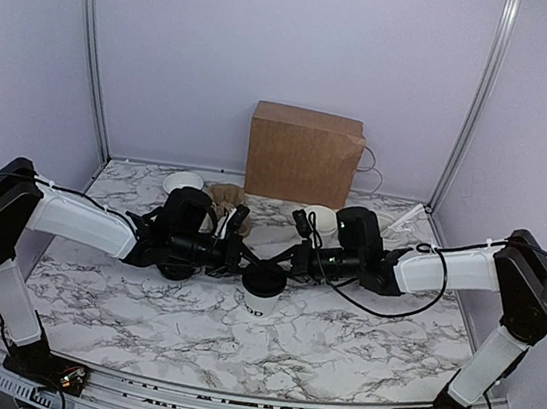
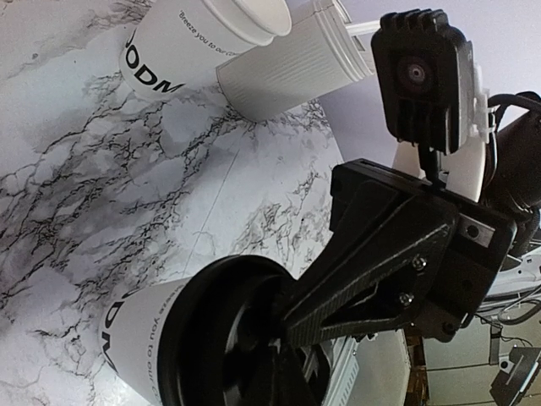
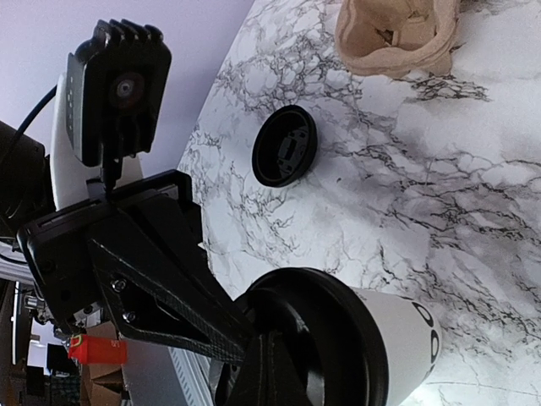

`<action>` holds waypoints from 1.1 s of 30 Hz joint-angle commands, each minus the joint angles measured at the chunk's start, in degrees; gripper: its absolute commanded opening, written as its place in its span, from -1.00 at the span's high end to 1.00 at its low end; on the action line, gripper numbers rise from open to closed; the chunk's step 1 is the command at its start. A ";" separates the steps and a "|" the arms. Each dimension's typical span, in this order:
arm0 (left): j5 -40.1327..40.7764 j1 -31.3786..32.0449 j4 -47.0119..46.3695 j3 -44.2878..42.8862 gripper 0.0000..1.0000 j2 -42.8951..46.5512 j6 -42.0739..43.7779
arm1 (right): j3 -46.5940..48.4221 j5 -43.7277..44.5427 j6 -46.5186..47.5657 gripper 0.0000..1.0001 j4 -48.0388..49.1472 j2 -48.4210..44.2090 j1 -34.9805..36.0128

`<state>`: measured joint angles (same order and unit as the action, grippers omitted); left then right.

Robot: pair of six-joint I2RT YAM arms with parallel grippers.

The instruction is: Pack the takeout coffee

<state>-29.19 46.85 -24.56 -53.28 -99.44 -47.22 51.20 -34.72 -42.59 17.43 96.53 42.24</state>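
Centre front of the tabletop (image 1: 120,295), you have the takeout coffee (image 1: 261,292) standing upright with its black lid on. Your left hand (image 1: 244,256) and right hand (image 1: 288,260) meet at that lid from either side. Each wrist view shows the opposite hand's dark fingers reaching the lid rim, and both hands are shut.

Writing: the coffee's side shows large black letters, only partly readable as "OD" in the right wrist view. In the left wrist view a lidless cup (image 2: 182,42) reads "ODM", with a small line beginning "Breeze you to our".

Count: one lidded cup. From above, two open white cups, one left rear (image 1: 184,183) and one right rear (image 1: 320,216). One ribbed white tumbler (image 2: 296,72) touches the lettered lidless cup. One loose black lid (image 3: 286,156) lies flat on the marble. One tan pulp carrier (image 3: 393,34).

Containers: one brown paper bag (image 1: 305,153) stands upright at the rear wall; its contents are hidden.
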 commanded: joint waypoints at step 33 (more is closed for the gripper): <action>34.10 -0.36 33.17 -7.83 -0.54 25.40 16.20 | 20.96 41.57 24.60 -0.67 -43.20 -6.41 14.98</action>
<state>-3.64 47.20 4.67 -62.43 -78.43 -32.86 67.77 -0.91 -20.18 -20.29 88.58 55.24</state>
